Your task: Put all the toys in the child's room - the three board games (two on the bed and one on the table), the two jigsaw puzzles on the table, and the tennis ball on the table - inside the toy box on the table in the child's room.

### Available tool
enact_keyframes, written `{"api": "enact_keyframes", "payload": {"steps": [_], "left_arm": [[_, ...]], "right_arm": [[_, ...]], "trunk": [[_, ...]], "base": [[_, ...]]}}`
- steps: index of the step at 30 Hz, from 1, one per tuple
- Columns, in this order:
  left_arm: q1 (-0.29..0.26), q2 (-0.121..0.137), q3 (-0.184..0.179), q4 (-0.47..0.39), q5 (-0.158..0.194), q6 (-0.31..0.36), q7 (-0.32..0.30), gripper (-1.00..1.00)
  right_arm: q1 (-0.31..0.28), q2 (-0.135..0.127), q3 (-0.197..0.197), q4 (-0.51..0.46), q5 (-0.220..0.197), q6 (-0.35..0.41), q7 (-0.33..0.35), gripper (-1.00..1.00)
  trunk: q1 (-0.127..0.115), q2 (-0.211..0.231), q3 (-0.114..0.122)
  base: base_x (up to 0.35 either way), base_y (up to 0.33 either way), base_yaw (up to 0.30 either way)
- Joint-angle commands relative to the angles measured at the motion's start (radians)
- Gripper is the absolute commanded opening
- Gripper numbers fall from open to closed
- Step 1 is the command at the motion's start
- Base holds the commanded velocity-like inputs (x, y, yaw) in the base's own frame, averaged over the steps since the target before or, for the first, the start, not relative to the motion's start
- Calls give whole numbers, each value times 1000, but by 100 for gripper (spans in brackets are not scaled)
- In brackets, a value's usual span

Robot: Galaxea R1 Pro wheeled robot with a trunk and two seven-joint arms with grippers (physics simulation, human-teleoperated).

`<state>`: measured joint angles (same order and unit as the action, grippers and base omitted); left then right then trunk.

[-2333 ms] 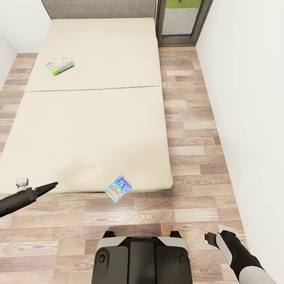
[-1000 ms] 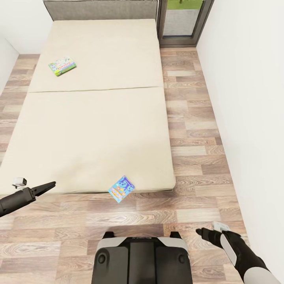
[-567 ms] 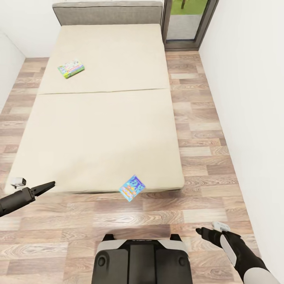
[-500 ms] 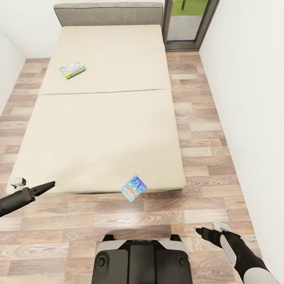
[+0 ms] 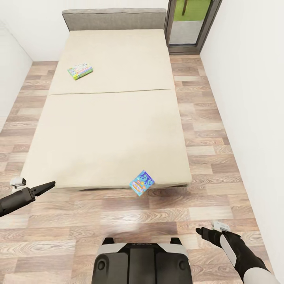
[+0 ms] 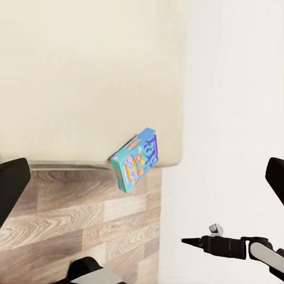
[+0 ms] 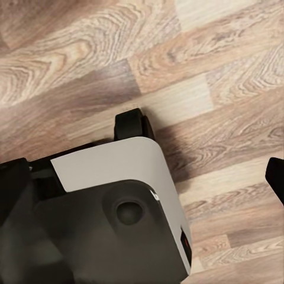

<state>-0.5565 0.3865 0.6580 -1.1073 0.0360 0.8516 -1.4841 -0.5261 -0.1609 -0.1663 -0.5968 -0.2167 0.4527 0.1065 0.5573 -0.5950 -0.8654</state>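
Cream-covered bed straight ahead at 12 o'clock, seen from its foot, grey headboard at the far end and a glazed door at 1 o'clock. Stands on the wood-plank floor with the base squared to the foot of the bed, probably lining up for the closer box.

Two board games in sight. Far one flat on the cover at 11 o'clock, up near the headboard, well apart from either arm. Near one at 12 o'clock, tilted on a corner right at the bed's foot edge; seen again in the left wrist view, hanging partly past the cover. Cannot tell whether resting on the edge or propped from the floor. No toy box or table in these pictures.

Holds the left gripper out at 8 o'clock, level with the bed's near corner and well apart from the near game. Judging by its fingers at opposite sides of the wrist picture, jaws wide and holding nothing. Keeps the right gripper low at 4 o'clock above bare floor, likely tucked clear of the bed for driving; fingers likewise spread wide, nothing between them.

Probably at the approach step, no toy taken up. Would suit the tilted game first, being closest; precarious pose, so liable to slide off at a careless nudge.
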Motion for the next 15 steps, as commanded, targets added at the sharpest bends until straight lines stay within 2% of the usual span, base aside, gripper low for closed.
{"api": "enact_keyframes", "payload": {"steps": [1,15], "left_arm": [[0,0,0,0,-1,11,-4,100],[0,0,3,1,1,10,-4,100]], "right_arm": [[0,1,-4,-1,-1,6,4,100],[0,1,-5,-1,-3,7,5,100]], "trunk": [[0,-1,1],[0,-1,14]], "base": [[-145,20,0],[-33,4,0]]}}
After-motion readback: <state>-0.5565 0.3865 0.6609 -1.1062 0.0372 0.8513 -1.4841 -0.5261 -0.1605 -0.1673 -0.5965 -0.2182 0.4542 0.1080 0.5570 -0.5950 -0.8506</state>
